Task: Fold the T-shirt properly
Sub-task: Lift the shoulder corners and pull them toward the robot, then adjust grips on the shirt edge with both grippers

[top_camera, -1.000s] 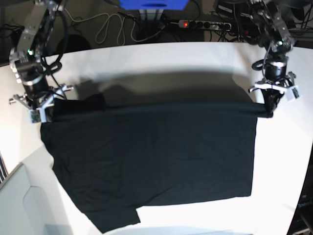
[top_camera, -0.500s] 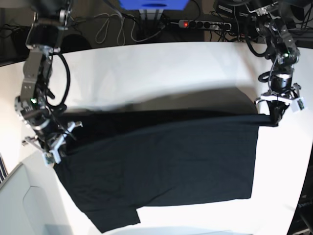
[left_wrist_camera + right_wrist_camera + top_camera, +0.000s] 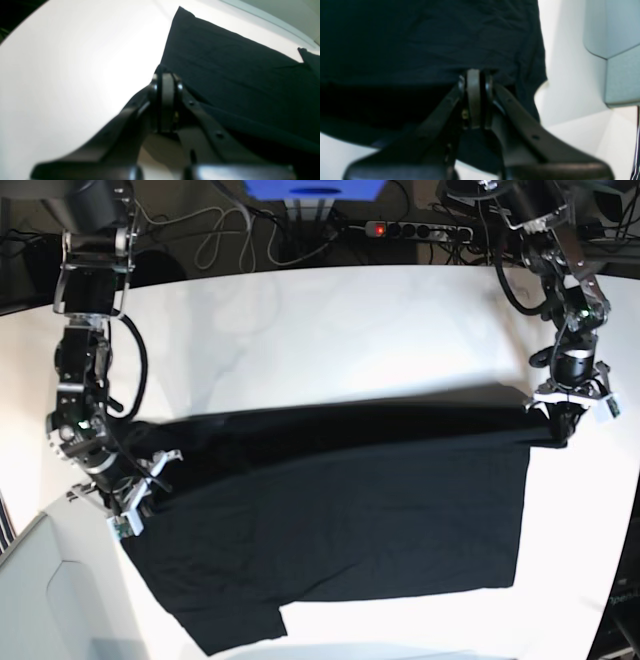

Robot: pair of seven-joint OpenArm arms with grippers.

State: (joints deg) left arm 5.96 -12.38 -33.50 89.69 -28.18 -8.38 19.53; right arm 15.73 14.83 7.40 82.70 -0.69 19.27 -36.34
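The black T-shirt (image 3: pixel 330 510) lies spread over the white table (image 3: pixel 330 330), plain side up, with a lifted fold edge running across its far side. My left gripper (image 3: pixel 560 430) is shut on the right end of that edge. In the left wrist view its tips (image 3: pixel 166 75) pinch a corner of the T-shirt (image 3: pixel 237 75). My right gripper (image 3: pixel 130 515) is shut on the left end, near a sleeve. Its closed tips (image 3: pixel 475 72) bite into the hanging T-shirt (image 3: pixel 432 37) in the right wrist view. No print shows.
A grey panel (image 3: pixel 40 590) meets the table's front left corner and also appears as the grey panel (image 3: pixel 620 62) in the right wrist view. Behind the table are a power strip (image 3: pixel 420 228), loose cables (image 3: pixel 215 235) and a blue box (image 3: pixel 313 188).
Both grippers have come toward the front of the table, carrying the shirt's far edge over the lower layer. The right gripper has travelled much further than the left.
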